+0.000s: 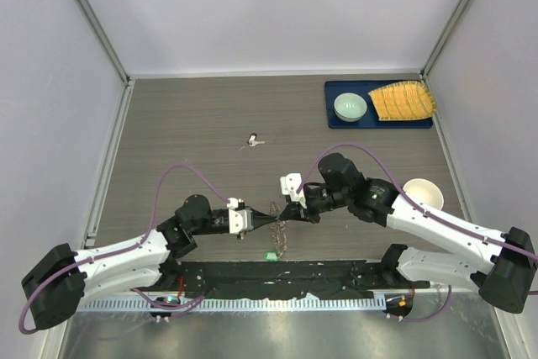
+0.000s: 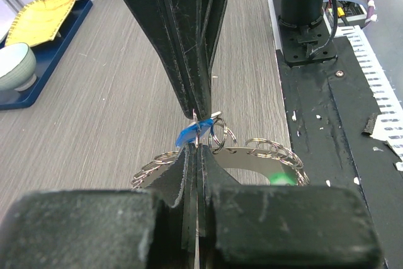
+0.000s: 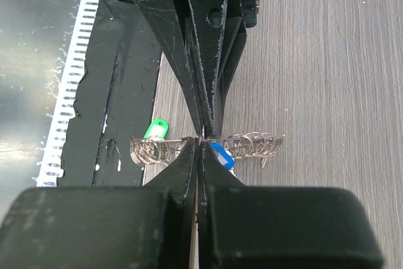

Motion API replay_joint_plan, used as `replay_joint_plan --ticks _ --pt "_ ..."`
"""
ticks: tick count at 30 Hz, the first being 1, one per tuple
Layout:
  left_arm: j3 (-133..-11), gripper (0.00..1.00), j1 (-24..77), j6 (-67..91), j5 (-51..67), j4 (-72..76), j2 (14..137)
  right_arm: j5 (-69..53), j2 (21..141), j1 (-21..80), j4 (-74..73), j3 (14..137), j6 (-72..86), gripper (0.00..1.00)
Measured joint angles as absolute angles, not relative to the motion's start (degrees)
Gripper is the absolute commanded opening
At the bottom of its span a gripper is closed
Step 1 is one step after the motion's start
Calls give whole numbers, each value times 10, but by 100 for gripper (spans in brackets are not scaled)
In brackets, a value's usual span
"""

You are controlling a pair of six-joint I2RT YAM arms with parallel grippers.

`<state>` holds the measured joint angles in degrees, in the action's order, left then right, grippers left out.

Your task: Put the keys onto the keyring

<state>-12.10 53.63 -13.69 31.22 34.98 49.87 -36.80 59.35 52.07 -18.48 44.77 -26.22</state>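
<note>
Both grippers meet tip to tip above the table's near middle. My left gripper (image 1: 271, 221) (image 2: 198, 146) is shut on the rim of the keyring (image 1: 278, 235) (image 2: 252, 157) (image 3: 252, 145), a bristly metal ring held off the table. From the opposite side my right gripper (image 1: 282, 214) (image 3: 203, 143) is shut right at that spot, apparently on the blue key (image 2: 187, 135) (image 3: 221, 155), whose head sticks out beside the fingertips. The green key (image 1: 271, 256) (image 2: 280, 177) (image 3: 155, 130) hangs at the ring's near end.
A small key-like piece (image 1: 252, 140) lies mid-table. At the back right a navy tray (image 1: 378, 121) carries a pale green bowl (image 1: 350, 107) and a yellow ribbed dish (image 1: 403, 100). A white bowl (image 1: 423, 193) stands beside the right arm. A black mat (image 1: 277, 279) runs along the near edge.
</note>
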Motion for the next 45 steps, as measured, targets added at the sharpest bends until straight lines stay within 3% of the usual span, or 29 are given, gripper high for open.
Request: replay_joint_plan --ticks 45 --pt "-121 0 536 -136 313 356 501 -355 586 522 -164 434 -256 1"
